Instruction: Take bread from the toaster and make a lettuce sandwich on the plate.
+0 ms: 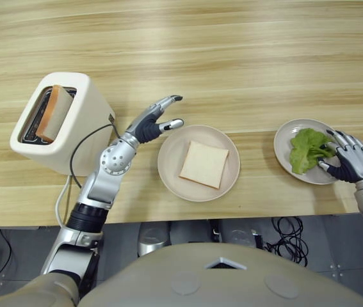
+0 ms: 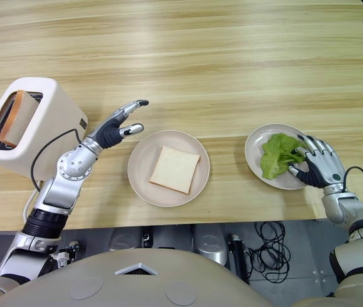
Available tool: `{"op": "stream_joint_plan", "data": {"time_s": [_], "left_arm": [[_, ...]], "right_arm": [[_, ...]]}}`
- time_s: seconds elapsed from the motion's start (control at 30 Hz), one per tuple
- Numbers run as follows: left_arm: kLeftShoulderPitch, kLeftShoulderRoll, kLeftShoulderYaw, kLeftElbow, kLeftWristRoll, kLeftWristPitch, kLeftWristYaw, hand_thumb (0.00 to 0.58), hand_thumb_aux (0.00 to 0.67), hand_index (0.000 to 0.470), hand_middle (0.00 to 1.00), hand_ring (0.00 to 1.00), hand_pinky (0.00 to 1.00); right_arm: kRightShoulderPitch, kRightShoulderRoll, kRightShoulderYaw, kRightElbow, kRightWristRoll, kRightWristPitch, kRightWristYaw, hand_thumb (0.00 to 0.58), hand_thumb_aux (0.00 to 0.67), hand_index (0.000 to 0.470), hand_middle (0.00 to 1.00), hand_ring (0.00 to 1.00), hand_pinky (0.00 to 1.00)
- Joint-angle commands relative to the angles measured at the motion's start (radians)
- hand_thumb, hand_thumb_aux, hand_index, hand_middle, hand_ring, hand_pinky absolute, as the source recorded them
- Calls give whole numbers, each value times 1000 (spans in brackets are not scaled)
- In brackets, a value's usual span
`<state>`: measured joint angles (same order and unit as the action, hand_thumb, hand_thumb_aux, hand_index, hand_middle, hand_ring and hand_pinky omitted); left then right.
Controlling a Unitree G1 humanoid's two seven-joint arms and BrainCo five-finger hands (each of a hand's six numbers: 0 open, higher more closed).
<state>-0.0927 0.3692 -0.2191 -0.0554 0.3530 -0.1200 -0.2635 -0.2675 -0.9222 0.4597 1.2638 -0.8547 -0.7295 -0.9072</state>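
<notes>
At the right end of the pale wooden table (image 1: 232, 64), in the left eye view, the right hand (image 1: 354, 163) rests on the small round beige plate (image 1: 282, 142). Its fingers are resting open at the right edge of the ruffled green lettuce leaf (image 1: 308, 148) and the thumb is tucked against it. The hand is still open, and the leaf has not yet left the plate. Well apart to the left is the larger round beige plate (image 1: 165, 167), with a square slice of white bread (image 1: 203, 164) lying flat in the middle.

The step in hand is probably carrying the leaf across. A leaf this limp will sag and fold, so the pinch should take a good fold of it rather than the frilly tip. The lift should go straight up and clear the small plate's rim before the hand travels. Release should come low over the middle of the slice, so the leaf spreads out and does not hang over the crust.

In the right eye view, the left hand (image 2: 114, 131) hangs above the table between the cream rounded toaster (image 2: 56, 105) and the larger plate, with its fingers spread and holding nothing. It is just beside that plate's rim — if it stays there, the right hand has a free path in. A second browned-crust slice (image 2: 16, 118) stands in the toaster slot. That slice is likely meant as the top of the sandwich, once the lettuce is laid.
</notes>
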Motion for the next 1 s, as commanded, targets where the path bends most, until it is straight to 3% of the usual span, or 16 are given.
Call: {"op": "stream_joint_plan", "data": {"time_s": [0.03, 0.13, 0.17, 0.2, 0.23, 0.63, 1.0], "left_arm": [[6, -4, -10, 28, 10, -3, 7, 0, 0, 0, 0, 0, 0], [6, -9, -21, 39, 12, -9, 11, 0, 0, 0, 0, 0, 0], [6, -10, -24, 42, 11, -10, 11, 0, 0, 0, 0, 0, 0], [6, -11, -27, 45, 12, -12, 12, 0, 0, 0, 0, 0, 0], [5, -13, -28, 48, 13, -14, 13, 0, 0, 0, 0, 0, 0], [-15, -31, -28, 104, 16, -34, 30, 0, 0, 0, 0, 0, 0], [-23, -29, -24, 138, 27, -51, 58, 0, 0, 0, 0, 0, 0]], "right_arm": [[-14, 8, 27, -27, -15, -17, -22, 517, 449, 308, 0, 0, 0], [-23, 10, 29, -33, -10, -21, -27, 526, 465, 319, 0, 0, 0], [-25, 10, 30, -34, -10, -22, -30, 548, 512, 352, 0, 0, 0], [-28, 9, 33, -37, -13, -24, -37, 548, 512, 352, 0, 0, 0], [-30, 9, 31, -40, -11, -29, -42, 580, 670, 460, 0, 0, 0], [-71, -5, 26, -116, -17, -65, -69, 580, 670, 460, 0, 0, 0], [-58, 17, 14, -50, 14, -42, -45, 580, 670, 460, 0, 0, 0]]}}
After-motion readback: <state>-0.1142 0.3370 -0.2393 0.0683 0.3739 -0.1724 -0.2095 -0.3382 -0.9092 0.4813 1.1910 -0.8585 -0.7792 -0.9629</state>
